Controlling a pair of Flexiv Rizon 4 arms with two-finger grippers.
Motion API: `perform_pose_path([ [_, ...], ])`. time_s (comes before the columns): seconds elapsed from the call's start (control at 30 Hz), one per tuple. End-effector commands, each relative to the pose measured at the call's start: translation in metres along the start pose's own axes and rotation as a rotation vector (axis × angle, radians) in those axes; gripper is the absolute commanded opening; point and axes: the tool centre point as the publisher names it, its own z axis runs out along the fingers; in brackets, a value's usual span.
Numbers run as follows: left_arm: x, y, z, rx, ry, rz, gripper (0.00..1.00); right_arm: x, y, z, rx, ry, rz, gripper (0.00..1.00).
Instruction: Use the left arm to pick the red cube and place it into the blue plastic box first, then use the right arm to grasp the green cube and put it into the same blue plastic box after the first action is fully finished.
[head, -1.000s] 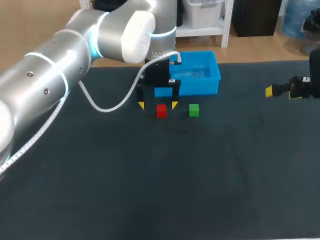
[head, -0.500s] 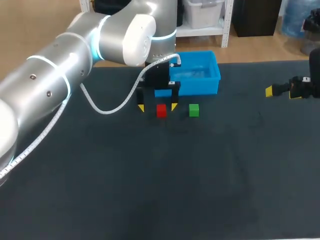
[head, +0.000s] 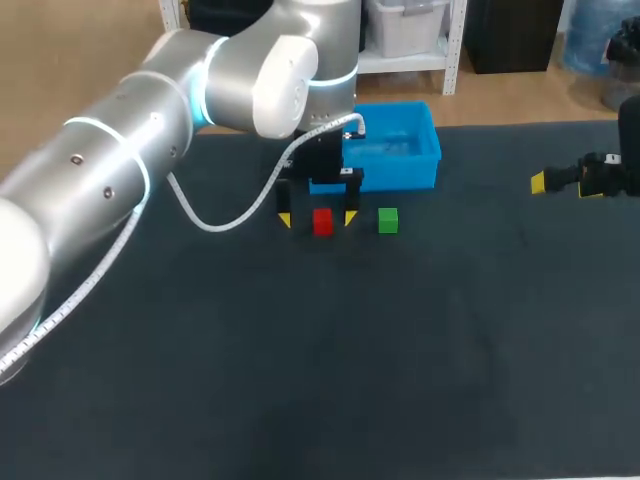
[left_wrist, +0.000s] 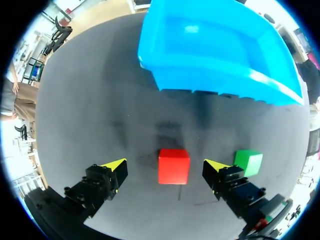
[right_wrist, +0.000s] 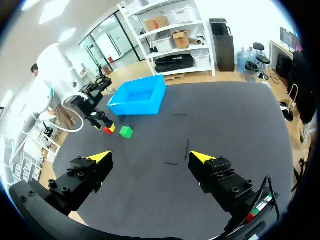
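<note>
Now red cube (left_wrist: 174, 166) sits centred within wide-open left gripper (left_wrist: 165, 166), apparently clear of both tips.

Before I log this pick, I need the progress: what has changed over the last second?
The left claw came down, open, so its fingers now flank the red cube without gripping it. Nothing was grasped or released. The red cube, green cube, blue box and right claw stayed put.

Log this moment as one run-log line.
left gripper open, flanking red cube | green cube on table | blue plastic box empty | right gripper open at table's right edge
</note>
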Motion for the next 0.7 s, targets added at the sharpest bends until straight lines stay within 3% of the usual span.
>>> perform_pose_path([
  [0.03,-0.0062,-0.0034,0.0019,-0.009,0.016,-0.003,1.00,-0.0002,0.0000,0.0002,0.002,0.001,0.000,1.00],
  [0.7,-0.0056,-0.0034,0.0100,-0.019,0.025,-0.019,1.00,-0.0002,0.0000,0.0002,0.002,0.001,0.000,1.00],
])
